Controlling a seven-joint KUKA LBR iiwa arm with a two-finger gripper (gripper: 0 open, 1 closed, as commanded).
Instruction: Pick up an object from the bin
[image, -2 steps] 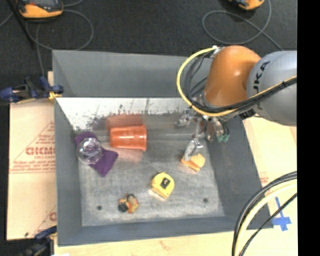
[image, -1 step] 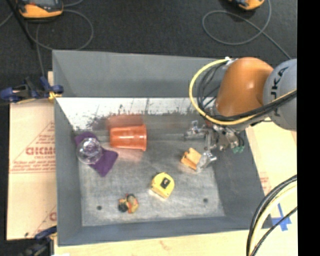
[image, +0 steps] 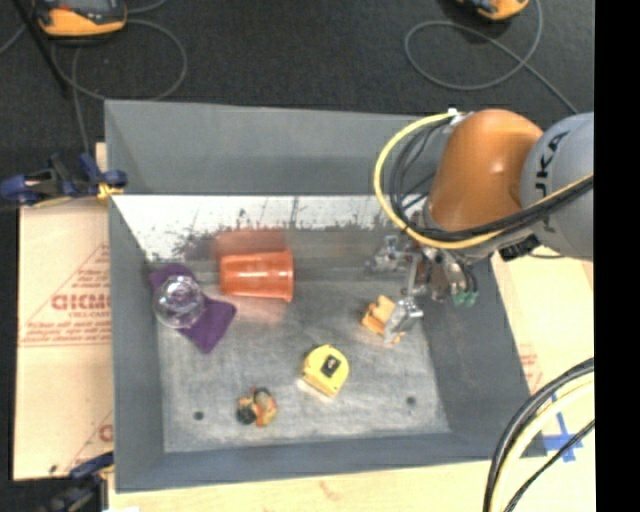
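The grey metal bin (image: 135, 340) has loose things spread over its floor, and I see the tool (image: 408, 305) low at the right side, just beside a small orange and white block (image: 377, 318). I cannot tell how far the tool is open, nor whether it has hold of the block. Apart from these lie a yellow tape measure (image: 325, 370) at front centre, an orange cup (image: 257, 276) on its side near the back wall, and a purple piece (image: 208, 326) at the left.
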